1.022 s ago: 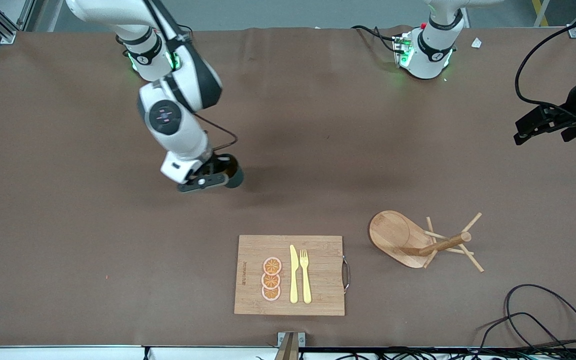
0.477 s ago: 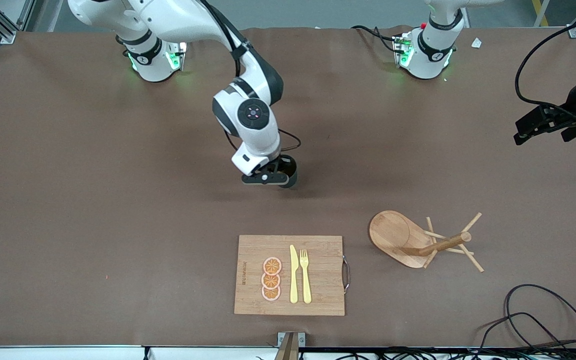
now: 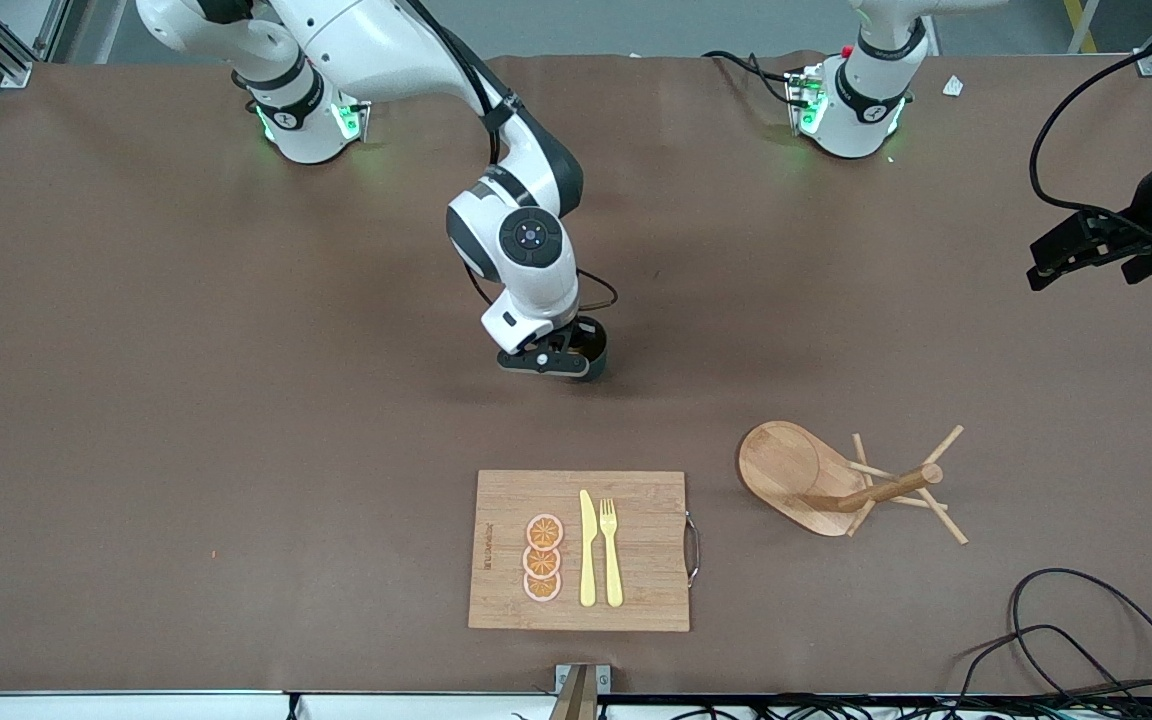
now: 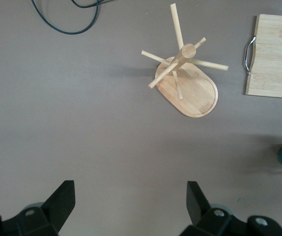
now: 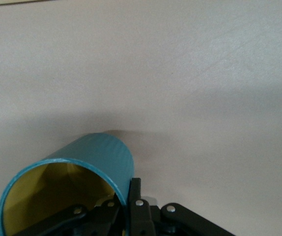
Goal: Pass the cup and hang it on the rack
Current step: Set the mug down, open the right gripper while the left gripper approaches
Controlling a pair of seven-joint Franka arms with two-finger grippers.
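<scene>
While we pinch the cup [image 3: 588, 345] by its rim with the right gripper [image 3: 556, 362] at frame centre | left gripper [image 4: 131, 201] fingers wide, waiting frame right | risk: thin hold slips at handover, missing the rack [image 3: 836, 480] lower right.

The brown table [image 3: 186, 400] has a wooden board [image 3: 579, 550], a wooden rack [image 3: 816, 480] and black wires [image 3: 1086, 640] on it.

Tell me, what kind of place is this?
Probably a robot lab: two white arms bolted to a brown-covered table, loose cables, and kitchen props such as a mug rack and cutting board.
</scene>
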